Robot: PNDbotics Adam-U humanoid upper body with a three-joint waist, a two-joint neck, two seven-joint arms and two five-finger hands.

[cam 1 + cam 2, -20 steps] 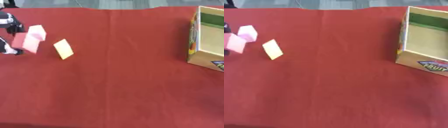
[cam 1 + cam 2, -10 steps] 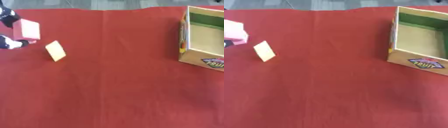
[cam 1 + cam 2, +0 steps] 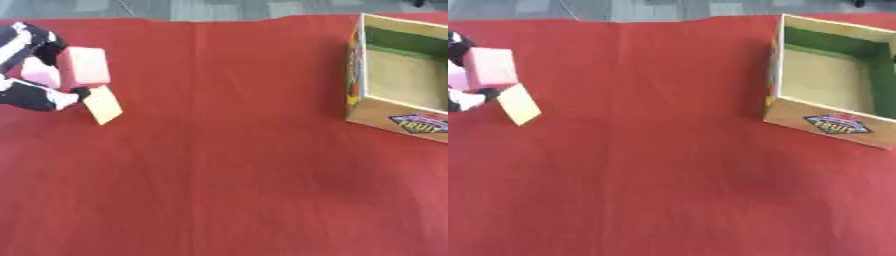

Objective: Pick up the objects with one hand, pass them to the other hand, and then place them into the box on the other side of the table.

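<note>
Pink block (image 3: 83, 67) is clamped between the curled fingers and thumb of the left hand (image 3: 33, 75) at the table's left edge, beside a yellow block (image 3: 102, 104), presumably for handover toward the cardboard box (image 3: 404, 116) opposite.

Block (image 3: 83, 67) in left hand (image 3: 35, 95) far left; yellow block just beside; box (image 3: 830, 120) far right.

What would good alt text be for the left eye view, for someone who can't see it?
At the left edge, the left robot hand grips a pink block, with a yellow block lying on the red tablecloth just below it. An open cardboard box with nothing visible inside sits at the far right; the right robot hand is out of view.
</note>
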